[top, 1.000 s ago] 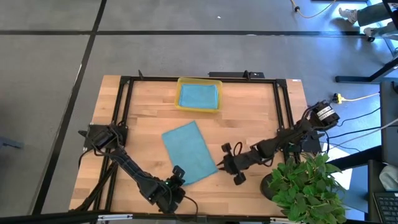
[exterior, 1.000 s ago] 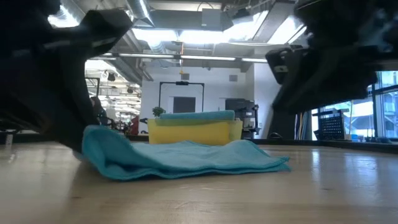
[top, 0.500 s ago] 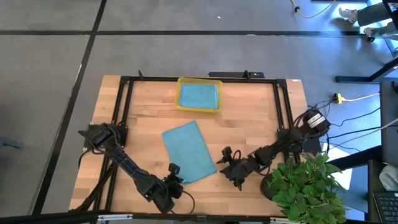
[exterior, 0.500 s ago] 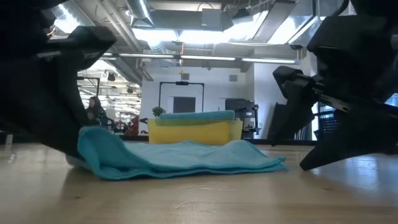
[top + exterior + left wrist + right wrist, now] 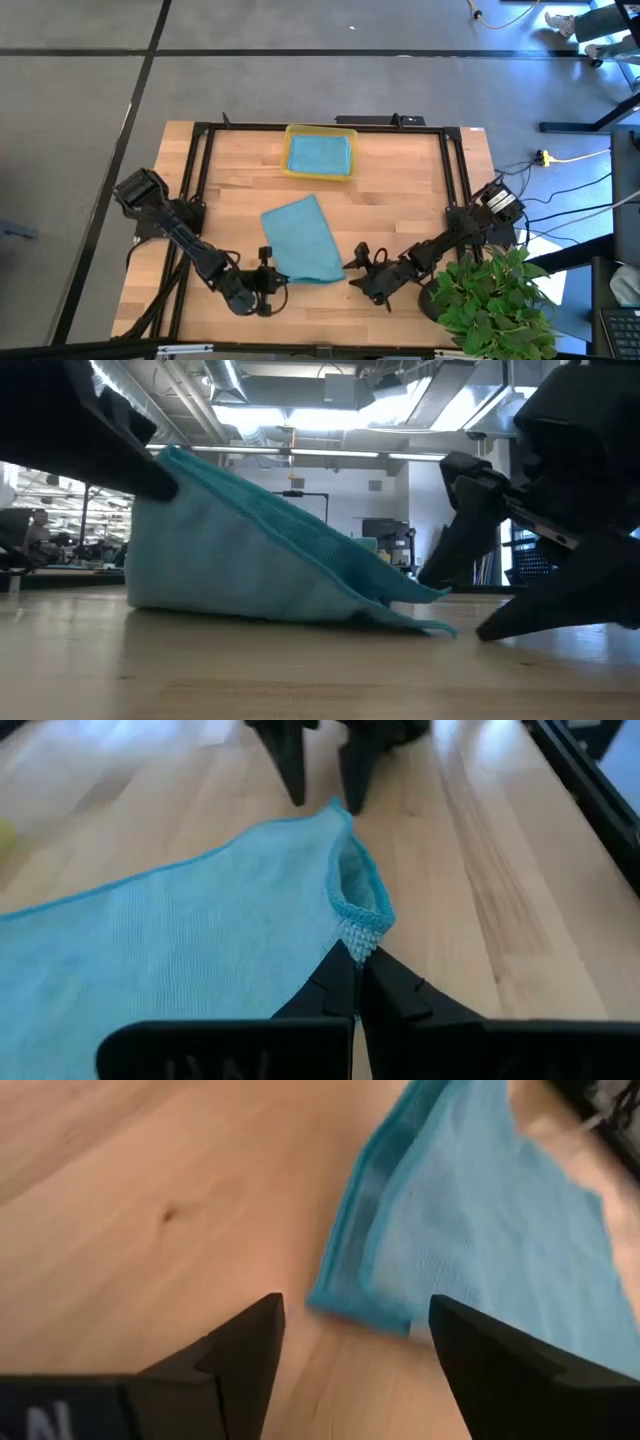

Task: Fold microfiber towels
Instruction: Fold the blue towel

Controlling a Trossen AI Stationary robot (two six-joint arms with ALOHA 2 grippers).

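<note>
A teal-blue microfiber towel (image 5: 300, 238) lies in the middle of the wooden table, raised at its near left corner. That corner is held up by my left gripper (image 5: 270, 275), which is shut on it (image 5: 358, 970). My right gripper (image 5: 360, 272) stands open just off the towel's near right corner (image 5: 360, 1305), with one finger on either side and neither touching it. In the low view the towel (image 5: 260, 560) slopes down from its raised end to the table. A second teal towel (image 5: 320, 152) lies in the yellow tray (image 5: 290, 172) at the far edge. My left gripper pinches the towel's near left corner (image 5: 360, 932) between its two shut fingers, by the stitched edge. The fingers slant down at it from the table's near left. The corner (image 5: 180, 460) is lifted clear, and the towel's far and right parts rest on the table.
A potted plant (image 5: 490, 290) stands at the near right corner, close to my right arm. A black frame (image 5: 200, 180) runs along the table's left, far and right sides. Bare wood (image 5: 400, 190) lies to the right of the towel.
My left gripper has risen and rolled, drawing the towel's near left corner up off the table and toward the far side; the rest has stayed flat. My right gripper has opened and sunk toward the towel's near right corner.
</note>
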